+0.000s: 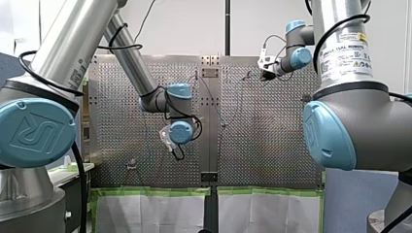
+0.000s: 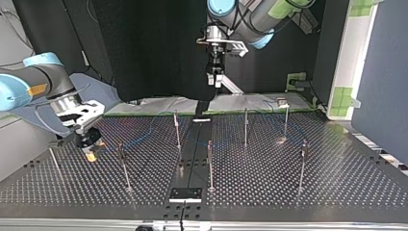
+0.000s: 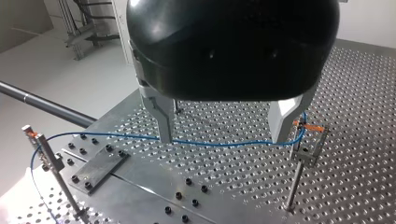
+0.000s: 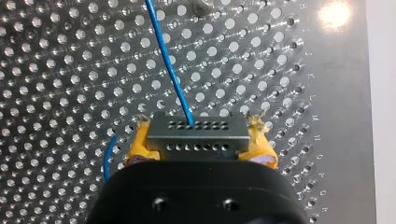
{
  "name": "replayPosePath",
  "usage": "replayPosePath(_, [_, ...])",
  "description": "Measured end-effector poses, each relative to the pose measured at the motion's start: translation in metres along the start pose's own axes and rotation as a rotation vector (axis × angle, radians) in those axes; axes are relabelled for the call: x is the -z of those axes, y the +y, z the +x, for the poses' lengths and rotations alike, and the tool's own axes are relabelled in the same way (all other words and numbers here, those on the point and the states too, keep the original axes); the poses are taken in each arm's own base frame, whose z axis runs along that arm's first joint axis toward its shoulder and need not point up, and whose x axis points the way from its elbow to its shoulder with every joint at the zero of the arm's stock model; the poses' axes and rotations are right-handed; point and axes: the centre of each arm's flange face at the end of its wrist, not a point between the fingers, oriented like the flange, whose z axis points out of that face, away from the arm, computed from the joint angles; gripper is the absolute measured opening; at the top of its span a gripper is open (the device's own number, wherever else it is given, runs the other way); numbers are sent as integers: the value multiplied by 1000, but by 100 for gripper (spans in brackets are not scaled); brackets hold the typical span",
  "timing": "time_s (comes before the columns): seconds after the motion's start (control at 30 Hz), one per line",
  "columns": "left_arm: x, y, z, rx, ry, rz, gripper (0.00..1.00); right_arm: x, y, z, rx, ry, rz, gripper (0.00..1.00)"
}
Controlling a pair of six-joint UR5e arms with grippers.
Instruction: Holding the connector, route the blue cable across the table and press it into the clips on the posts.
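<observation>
Right jaws clamped on the connector, blue cable leading away over the bench
The cable's long axis runs straight ahead from the connector, which sits crosswise between the yellow pads, so my right arm does the routing. A thin post just beside those jaws is the nearest obstacle. My left jaws hang apart and empty above a farther stretch of cable spanning from one post to a clip post, where it seems already caught
</observation>
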Motion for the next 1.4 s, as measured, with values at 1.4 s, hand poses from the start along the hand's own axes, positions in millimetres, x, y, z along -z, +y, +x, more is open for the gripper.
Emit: replayPosePath(1.4, [39,38,7,-1,-6,-9,100,0,0,0,2,0,0,0])
